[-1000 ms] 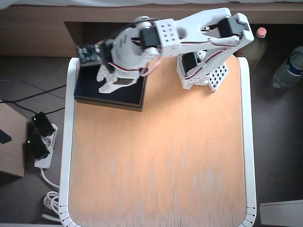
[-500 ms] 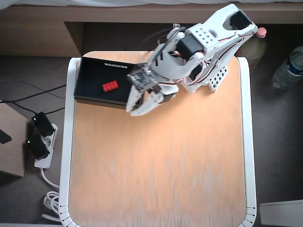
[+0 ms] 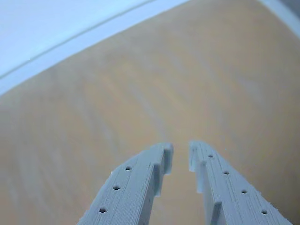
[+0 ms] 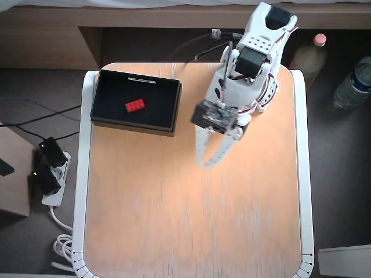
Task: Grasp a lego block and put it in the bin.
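We see the lego block [image 4: 135, 105] lying inside the bin [image 4: 168, 119] at the counter's [image 4: 232, 220] far left. Our hand [image 4: 204, 164] hangs over bare counter, well right of the bin, fingers nearly together and empty; we judge only a clean retreat remains.
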Controlling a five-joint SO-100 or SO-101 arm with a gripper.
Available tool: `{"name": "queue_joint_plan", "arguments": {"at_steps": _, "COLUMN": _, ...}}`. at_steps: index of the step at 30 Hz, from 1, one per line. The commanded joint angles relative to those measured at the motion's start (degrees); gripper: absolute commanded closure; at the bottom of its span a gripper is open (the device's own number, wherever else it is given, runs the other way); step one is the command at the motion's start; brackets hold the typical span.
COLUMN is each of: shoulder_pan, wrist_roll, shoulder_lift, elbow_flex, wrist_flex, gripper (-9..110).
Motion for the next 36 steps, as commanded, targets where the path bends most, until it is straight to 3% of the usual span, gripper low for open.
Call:
{"name": "queue_joint_plan", "arguments": {"at_steps": 1, "shoulder_pan": -6.15, "wrist_roll": 0.18, "shoulder_lift": 4.57, "elbow_flex": 0.88, "wrist_flex": -0.97, "gripper": 101}}
{"name": "queue_joint_plan", "arguments": {"at_steps": 16, "shoulder_pan": -16.52, "wrist_roll": 1.32, "shoulder_lift": 12.74, "elbow_flex": 13.62, "wrist_flex": -1.05, "gripper": 101}}
{"name": "queue_joint_plan", "arguments": {"at_steps": 36, "shoulder_pan": -19.42, "wrist_roll": 1.05, "shoulder_lift": 16.0, "elbow_flex": 33.05, "wrist_flex": -1.05, "gripper": 101}}
